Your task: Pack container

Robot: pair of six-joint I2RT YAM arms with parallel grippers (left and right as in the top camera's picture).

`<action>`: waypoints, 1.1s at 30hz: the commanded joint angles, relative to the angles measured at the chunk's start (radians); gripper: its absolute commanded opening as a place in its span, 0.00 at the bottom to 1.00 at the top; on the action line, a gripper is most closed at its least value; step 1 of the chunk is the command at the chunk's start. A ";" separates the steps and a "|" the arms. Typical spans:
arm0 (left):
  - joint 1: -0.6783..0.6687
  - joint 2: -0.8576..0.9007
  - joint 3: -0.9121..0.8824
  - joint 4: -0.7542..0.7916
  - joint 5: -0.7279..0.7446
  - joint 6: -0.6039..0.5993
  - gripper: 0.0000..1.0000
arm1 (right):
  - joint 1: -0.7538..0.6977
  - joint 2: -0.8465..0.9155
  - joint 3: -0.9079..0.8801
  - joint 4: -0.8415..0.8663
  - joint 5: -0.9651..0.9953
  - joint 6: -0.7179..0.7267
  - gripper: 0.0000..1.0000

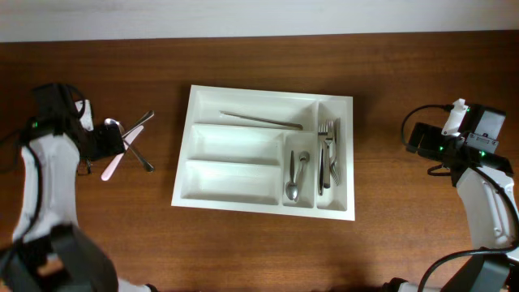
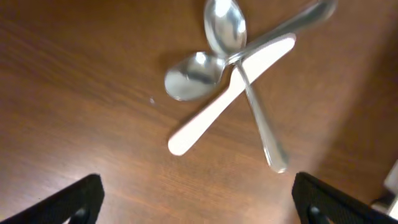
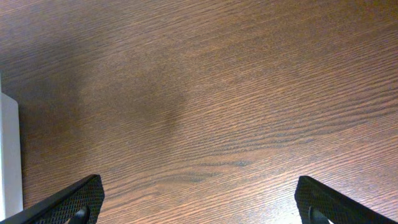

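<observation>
Surface: brown wood-grain top (image 1: 405, 243), both arms at its outer edges.
Tray: white cutlery tray (image 1: 235, 144), flat at the middle of the surface, long side running left to right, well apart from both arms.
Tray, back long slot: one thin metal piece (image 1: 259, 120) lying lengthwise, probably a knife.
Tray, right-end slot: forks (image 1: 327, 150), tines toward the back edge.
Tray, short slot beside forks: tray spoons (image 1: 294, 177), one bowl toward the front edge, the other toward the back.
Loose pile: near the left edge of the surface, left of the tray and not touching it.
Pile, contents: two loose spoons (image 2: 225, 26) crossed at the necks, a white flat handle (image 2: 230, 93) lying under them. All rest on the wood.
Left fingers: left fingers (image 2: 81, 198) spread wide, nothing between them, well above the wood with the pile just ahead of the tips.
Right fingers: right fingers (image 3: 78, 199) spread wide, pinching nothing, above bare wood near the right edge. The tray's rim shows at the left border of the right wrist view.
</observation>
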 commanded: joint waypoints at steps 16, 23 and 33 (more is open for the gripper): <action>0.052 0.150 0.141 0.039 0.187 -0.072 0.84 | -0.005 0.005 0.011 -0.001 -0.005 -0.005 0.99; 0.188 0.152 0.138 0.032 0.466 -0.074 0.84 | -0.005 0.005 0.011 -0.001 -0.005 -0.005 0.99; 0.359 0.224 0.136 -0.015 0.839 0.063 0.84 | -0.005 0.005 0.011 -0.001 -0.005 -0.005 0.99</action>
